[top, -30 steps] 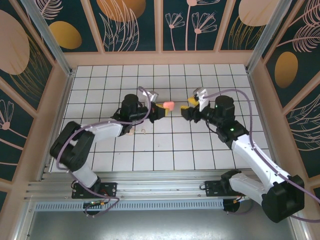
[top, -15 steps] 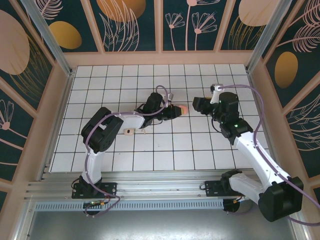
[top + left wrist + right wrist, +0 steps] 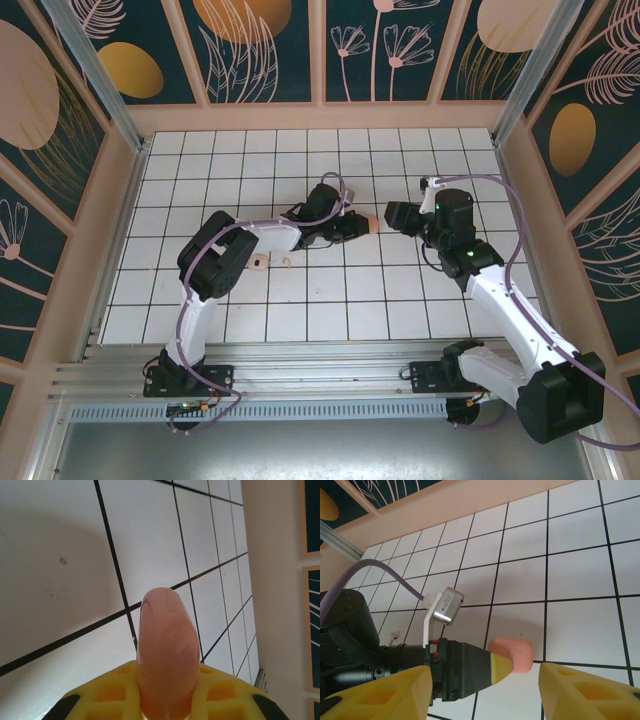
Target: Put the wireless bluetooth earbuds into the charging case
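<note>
**Pink case held at mid-table between the two arms**

The left gripper is pinched onto a salmon-pink case, whose rounded end sticks out past the yellow fingertips. The wrist is held low and nearly level over the white tiled table. The left arm is stretched rightward, with its elbow raised over the left half of the grid.

The right gripper is seen just beside the case, facing it but apart from it. In the right wrist view its yellow fingers are partly open, with nothing gripped between them. The right arm is extended diagonally up from its base at the lower right.

Two pale beige earbuds are seen lying on the tiles near the left forearm, well apart from the case.

Compared with half a second earlier, the left gripper and case are shifted slightly rightward, and the gap to the right gripper is narrowed. One second earlier the left elbow was folded near the table's left edge. The earbuds are unmoved.
</note>
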Controlling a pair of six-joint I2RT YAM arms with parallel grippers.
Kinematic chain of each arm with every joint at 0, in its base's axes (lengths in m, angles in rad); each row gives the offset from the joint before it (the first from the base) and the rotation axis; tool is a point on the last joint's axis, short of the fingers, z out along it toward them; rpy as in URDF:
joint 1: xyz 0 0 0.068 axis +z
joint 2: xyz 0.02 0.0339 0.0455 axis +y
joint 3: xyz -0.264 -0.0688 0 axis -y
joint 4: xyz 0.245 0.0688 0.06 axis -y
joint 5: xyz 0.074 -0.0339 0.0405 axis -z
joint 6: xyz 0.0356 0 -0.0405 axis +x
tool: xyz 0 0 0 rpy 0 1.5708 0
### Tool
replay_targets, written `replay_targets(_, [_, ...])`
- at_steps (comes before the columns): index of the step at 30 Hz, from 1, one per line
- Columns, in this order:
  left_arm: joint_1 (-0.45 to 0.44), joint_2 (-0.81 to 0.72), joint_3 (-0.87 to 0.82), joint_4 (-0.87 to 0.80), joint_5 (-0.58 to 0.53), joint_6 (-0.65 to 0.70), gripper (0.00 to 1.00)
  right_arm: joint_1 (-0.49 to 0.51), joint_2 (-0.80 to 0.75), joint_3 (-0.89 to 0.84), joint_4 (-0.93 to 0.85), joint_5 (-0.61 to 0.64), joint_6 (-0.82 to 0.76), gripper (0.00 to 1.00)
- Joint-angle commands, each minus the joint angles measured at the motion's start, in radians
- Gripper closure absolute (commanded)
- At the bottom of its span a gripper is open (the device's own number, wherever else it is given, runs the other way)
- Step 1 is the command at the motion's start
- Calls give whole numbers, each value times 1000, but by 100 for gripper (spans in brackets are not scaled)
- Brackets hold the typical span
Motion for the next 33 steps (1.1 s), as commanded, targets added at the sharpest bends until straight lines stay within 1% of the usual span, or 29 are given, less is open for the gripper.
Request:
replay_targets(1, [-16,19,36,-44,-1,-11,83,-8,-11,-7,-6,9,4,41])
replay_targets(4, [-16,19,34,-47,1,-11,81,-9,-14,-11,-5,11,10,41])
replay_targets(14, [-23,40,40,-71,25,-11,78,-9,-11,-14,-1,-2,9,42])
replay_targets(21, [-22,40,39,-108,22,7,72,-10,-16,-17,-1,-4,12,42])
replay_targets(26, [-22,31,42,-149,0,33,66,-10,-18,-20,1,-9,13,44])
replay_targets(28, [-23,23,43,-167,-14,45,61,-10,-20,-22,4,-9,16,44])
replay_targets(33, [-23,-22,54,-251,-76,109,58,-10,-31,-21,-7,-4,14,44])
